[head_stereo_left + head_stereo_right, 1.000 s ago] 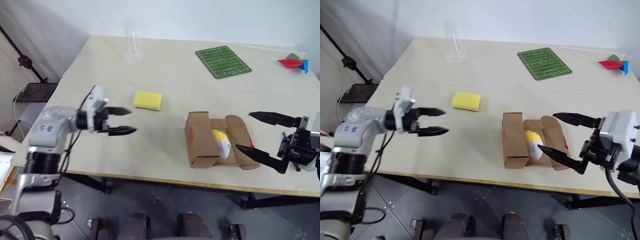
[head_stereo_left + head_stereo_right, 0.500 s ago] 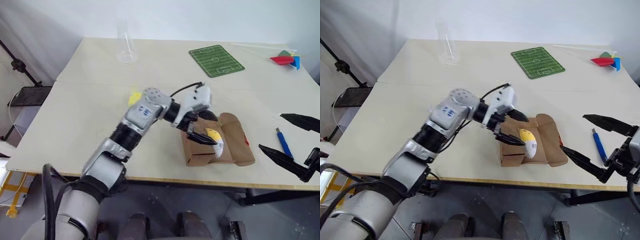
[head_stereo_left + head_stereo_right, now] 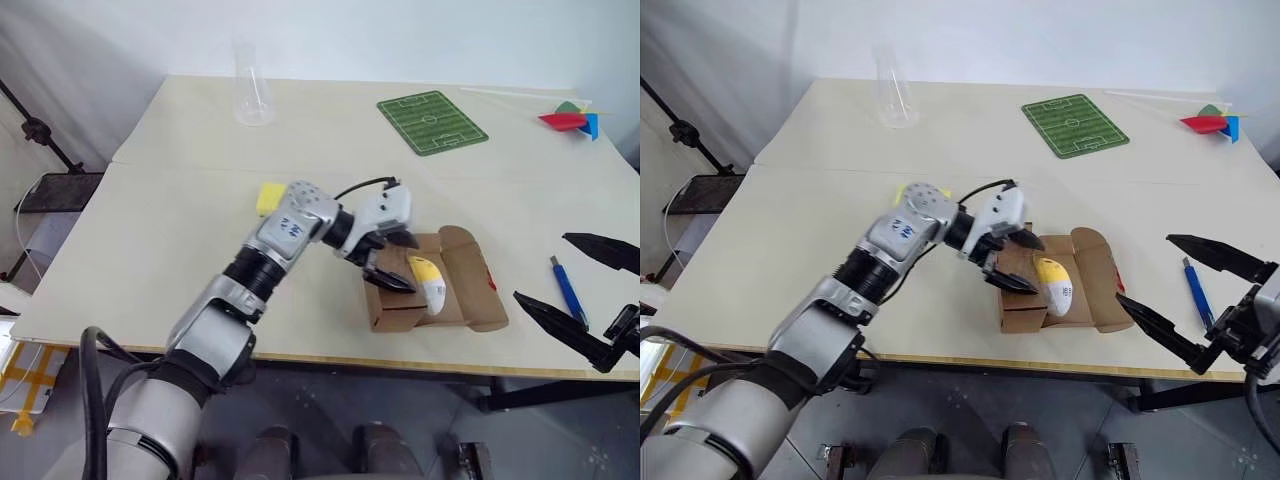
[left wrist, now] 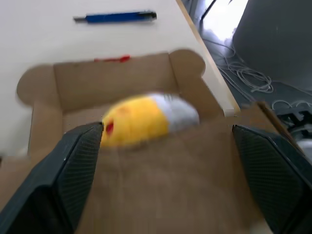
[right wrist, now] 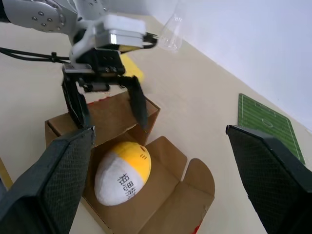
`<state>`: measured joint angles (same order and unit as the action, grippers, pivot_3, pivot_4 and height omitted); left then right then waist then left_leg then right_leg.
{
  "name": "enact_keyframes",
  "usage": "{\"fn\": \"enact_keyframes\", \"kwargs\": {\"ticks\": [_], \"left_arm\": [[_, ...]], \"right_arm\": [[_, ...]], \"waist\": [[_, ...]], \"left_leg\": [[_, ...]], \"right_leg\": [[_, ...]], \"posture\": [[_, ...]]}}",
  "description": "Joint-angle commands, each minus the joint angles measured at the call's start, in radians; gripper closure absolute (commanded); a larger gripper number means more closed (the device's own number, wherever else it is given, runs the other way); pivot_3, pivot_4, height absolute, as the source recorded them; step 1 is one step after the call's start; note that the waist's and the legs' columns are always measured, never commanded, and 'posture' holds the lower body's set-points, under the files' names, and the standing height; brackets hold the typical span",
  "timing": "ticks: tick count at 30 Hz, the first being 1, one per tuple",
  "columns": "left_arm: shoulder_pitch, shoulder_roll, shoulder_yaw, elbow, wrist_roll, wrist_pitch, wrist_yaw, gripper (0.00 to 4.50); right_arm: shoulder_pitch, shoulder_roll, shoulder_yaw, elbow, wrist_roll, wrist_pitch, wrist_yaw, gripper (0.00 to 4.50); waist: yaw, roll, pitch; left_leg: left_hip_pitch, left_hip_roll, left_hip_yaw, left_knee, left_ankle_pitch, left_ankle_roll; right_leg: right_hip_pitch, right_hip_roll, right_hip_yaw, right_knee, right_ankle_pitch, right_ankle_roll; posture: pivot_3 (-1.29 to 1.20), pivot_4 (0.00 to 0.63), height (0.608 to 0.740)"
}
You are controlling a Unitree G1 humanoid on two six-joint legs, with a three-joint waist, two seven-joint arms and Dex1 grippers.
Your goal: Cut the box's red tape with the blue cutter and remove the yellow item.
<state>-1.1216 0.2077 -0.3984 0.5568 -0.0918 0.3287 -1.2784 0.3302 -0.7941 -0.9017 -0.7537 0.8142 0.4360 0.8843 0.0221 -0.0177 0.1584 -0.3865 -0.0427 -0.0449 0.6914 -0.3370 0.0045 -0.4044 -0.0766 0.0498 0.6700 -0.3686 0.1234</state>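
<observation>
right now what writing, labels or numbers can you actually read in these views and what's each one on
Yellow and white plush egg in the open cardboard box: dark printed characters on its white half, too small to read for certain.
Left arm's grey forearm cover: small blue marks, too blurred to read.
Green football-pitch mat: white field lines only, no words.
Blue cutter: no readable text.

Bright, even light with soft shadows; the left wrist view is blurred.
</observation>
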Motion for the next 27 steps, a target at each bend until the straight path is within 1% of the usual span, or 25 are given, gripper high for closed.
{"fn": "enact_keyframes", "kwargs": {"ticks": [1, 4, 6, 7, 10, 12, 14, 16, 18, 22, 27], "left_arm": [[0.056, 0.07, -0.027, -0.038, 0.043, 0.049, -0.023, 0.02], [0.092, 0.129, -0.028, -0.103, 0.033, 0.096, -0.061, 0.02], [0.122, 0.169, -0.038, -0.124, 0.045, 0.106, -0.074, 0.02], [0.129, 0.179, -0.041, -0.132, 0.047, 0.109, -0.076, 0.02], [0.178, 0.193, -0.025, -0.155, 0.041, 0.156, -0.035, 0.02], [0.199, 0.203, -0.021, -0.181, 0.04, 0.18, -0.027, 0.02], [0.223, 0.218, -0.015, -0.209, 0.039, 0.206, -0.021, 0.02], [0.243, 0.231, -0.004, -0.228, 0.037, 0.218, -0.01, 0.02], [0.257, 0.236, 0.01, -0.236, 0.032, 0.224, 0.003, 0.02], [0.265, 0.243, 0.021, -0.238, 0.029, 0.223, 0.019, 0.02], [0.264, 0.25, 0.016, -0.234, 0.03, 0.213, 0.016, 0.02]], "right_arm": [[-0.029, -0.028, 0.018, -0.001, 0.023, -0.008, -0.009, 0.0], [-0.048, -0.039, 0.035, 0.008, 0.027, -0.006, -0.009, 0.0], [-0.062, -0.046, 0.05, 0.015, 0.029, -0.005, -0.007, 0.0], [-0.066, -0.048, 0.054, 0.017, 0.029, -0.005, -0.006, 0.0], [-0.099, -0.059, 0.096, 0.032, 0.026, -0.003, -0.011, 0.0], [-0.107, -0.059, 0.107, 0.03, 0.028, 0.0, -0.014, 0.0], [-0.108, -0.055, 0.112, 0.024, 0.032, 0.002, -0.019, 0.0], [-0.105, -0.05, 0.113, 0.017, 0.034, 0.002, -0.022, 0.0], [-0.096, -0.042, 0.116, 0.011, 0.033, 0.0, -0.025, 0.0], [-0.082, -0.03, 0.128, 0.004, 0.027, -0.008, -0.029, 0.0], [-0.069, -0.028, 0.135, 0.022, 0.009, -0.017, -0.022, 0.0]], "waist": [[0.0, 0.0, 0.0], [0.001, 0.0, 0.0], [0.0, 0.0, 0.0], [0.0, 0.0, 0.0], [0.003, 0.0, -0.001], [0.01, 0.0, -0.001], [0.013, 0.0, -0.001], [0.013, -0.002, 0.0], [0.015, -0.005, 0.0], [0.012, -0.005, 0.0], [0.004, -0.005, 0.0]], "left_leg": [[0.001, 0.0, 0.0, 0.0, 0.0, 0.0], [0.005, 0.001, -0.001, -0.001, 0.0, 0.0], [0.015, 0.001, 0.0, -0.006, 0.0, 0.001], [0.018, 0.001, 0.0, -0.007, 0.0, 0.001], [0.021, 0.001, -0.001, -0.007, -0.001, 0.001], [0.022, 0.0, -0.003, -0.007, -0.003, 0.005], [0.022, 0.0, -0.006, -0.007, -0.003, 0.005], [0.018, 0.0, -0.006, -0.007, -0.002, 0.003], [0.012, -0.001, -0.007, -0.007, -0.001, 0.003], [0.009, -0.001, -0.006, -0.008, -0.001, 0.002], [0.009, -0.001, -0.005, -0.008, -0.001, 0.001]], "right_leg": [[0.001, 0.0, 0.0, -0.001, 0.0, 0.0], [0.007, 0.0, 0.0, -0.008, 0.0, 0.0], [0.015, 0.0, 0.001, -0.01, 0.0, 0.0], [0.018, 0.0, 0.001, -0.011, 0.0, 0.0], [0.022, 0.0, 0.001, -0.013, 0.0, 0.0], [0.025, -0.001, 0.0, -0.015, 0.0, 0.0], [0.027, -0.002, 0.0, -0.017, 0.0, 0.0], [0.024, -0.001, 0.0, -0.015, 0.0, 0.0], [0.017, -0.001, -0.001, -0.011, 0.0, 0.0], [0.013, -0.002, -0.002, -0.011, 0.0, 0.0], [0.013, -0.002, -0.002, -0.011, 0.0, 0.0]], "posture": [[0.0, 0.15, 0.74], [0.0, 0.15, 0.74], [0.0, 0.15, 0.74], [0.0, 0.15, 0.74], [0.0, 0.15, 0.74], [0.0, 0.15, 0.74], [0.0, 0.15, 0.74], [0.0, 0.15, 0.74], [0.0, 0.15, 0.74], [0.0, 0.15, 0.74], [0.0, 0.15, 0.74]]}}
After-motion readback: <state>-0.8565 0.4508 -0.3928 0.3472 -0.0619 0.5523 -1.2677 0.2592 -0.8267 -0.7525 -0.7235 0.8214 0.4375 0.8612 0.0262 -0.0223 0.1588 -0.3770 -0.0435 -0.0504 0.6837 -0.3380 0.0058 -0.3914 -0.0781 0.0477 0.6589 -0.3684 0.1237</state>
